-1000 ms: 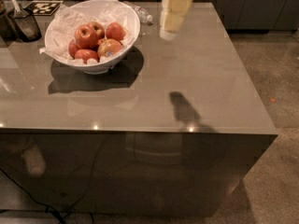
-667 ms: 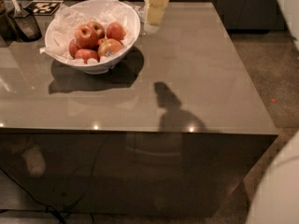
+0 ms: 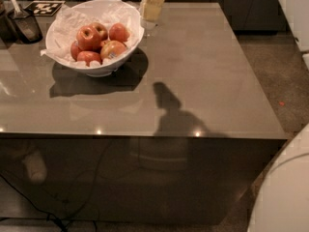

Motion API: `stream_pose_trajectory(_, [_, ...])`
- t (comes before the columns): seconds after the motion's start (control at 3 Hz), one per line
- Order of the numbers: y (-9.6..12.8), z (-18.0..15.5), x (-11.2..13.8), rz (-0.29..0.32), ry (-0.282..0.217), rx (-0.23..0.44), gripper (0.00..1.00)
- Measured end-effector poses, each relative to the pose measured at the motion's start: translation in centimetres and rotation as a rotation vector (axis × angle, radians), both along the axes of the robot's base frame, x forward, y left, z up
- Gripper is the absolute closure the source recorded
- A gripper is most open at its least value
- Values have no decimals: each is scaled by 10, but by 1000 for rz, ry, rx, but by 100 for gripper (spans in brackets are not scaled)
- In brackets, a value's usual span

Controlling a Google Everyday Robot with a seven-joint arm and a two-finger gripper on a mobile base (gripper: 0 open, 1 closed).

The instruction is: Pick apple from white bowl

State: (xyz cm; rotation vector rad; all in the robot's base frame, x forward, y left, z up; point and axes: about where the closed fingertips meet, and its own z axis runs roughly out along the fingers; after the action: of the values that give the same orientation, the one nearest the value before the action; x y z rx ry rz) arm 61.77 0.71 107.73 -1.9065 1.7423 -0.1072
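Filling the lower right corner nearest me, a rounded white part of my body [image 3: 285,192] is bulging into view. Beyond it, the glossy grey-brown rectangular table [image 3: 217,71] is carrying a dark shadow [image 3: 166,108] near its front edge. Farther back on the left, the large round white bowl [image 3: 99,70], lined with crumpled white paper [image 3: 65,25], is holding several red apples [image 3: 91,36]. My pale cream pincer [image 3: 152,8] is hanging just right of the bowl's far rim; spread or pressed together, I cannot tell. A small dark container with a scoop [image 3: 24,25] is standing far left.
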Motion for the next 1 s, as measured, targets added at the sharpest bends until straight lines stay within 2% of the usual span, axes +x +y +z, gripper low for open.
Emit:
stream_pose_trajectory(0.33, [21, -15, 30, 0, 10, -29, 0])
stream_pose_trajectory(0.67, [70, -48, 76, 38, 38, -87, 0])
stream_pose_trajectory(1.0, [77, -45, 83, 38, 8, -64, 0])
